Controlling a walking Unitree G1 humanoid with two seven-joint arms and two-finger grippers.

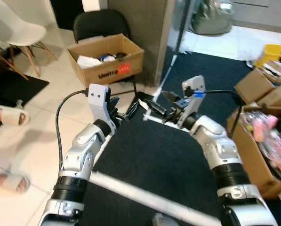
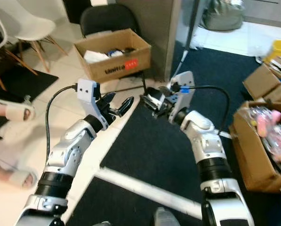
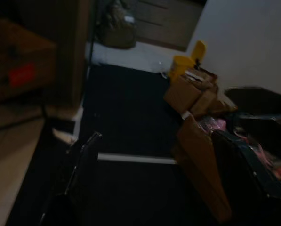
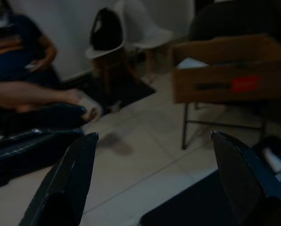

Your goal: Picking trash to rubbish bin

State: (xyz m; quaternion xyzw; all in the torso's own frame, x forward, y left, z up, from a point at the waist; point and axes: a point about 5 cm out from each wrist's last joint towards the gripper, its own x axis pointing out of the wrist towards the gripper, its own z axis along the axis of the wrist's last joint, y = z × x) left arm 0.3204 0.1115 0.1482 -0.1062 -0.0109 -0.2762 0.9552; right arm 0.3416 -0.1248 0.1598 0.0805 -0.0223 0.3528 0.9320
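Observation:
An open cardboard box (image 1: 106, 59) with papers and scraps inside rests on a black chair at the far left of the dark carpet (image 1: 149, 160). Both arms are raised in front of me above the carpet's edge. My left gripper (image 1: 124, 110) is open and holds nothing; its fingers (image 3: 84, 174) stand wide apart. My right gripper (image 1: 155, 106) is also open and empty, close beside the left one, its fingers (image 4: 79, 174) spread. A small white object (image 3: 65, 136) lies on the floor by the carpet corner; I cannot tell what it is.
A person's feet in white slippers (image 1: 8, 115) are on the tiles at left, near white chairs (image 1: 18, 28). Cardboard boxes with pink items (image 1: 265, 141) crowd the right side. A yellow bucket (image 1: 274, 52) stands far right. A grey pillar (image 1: 145, 33) rises behind the box.

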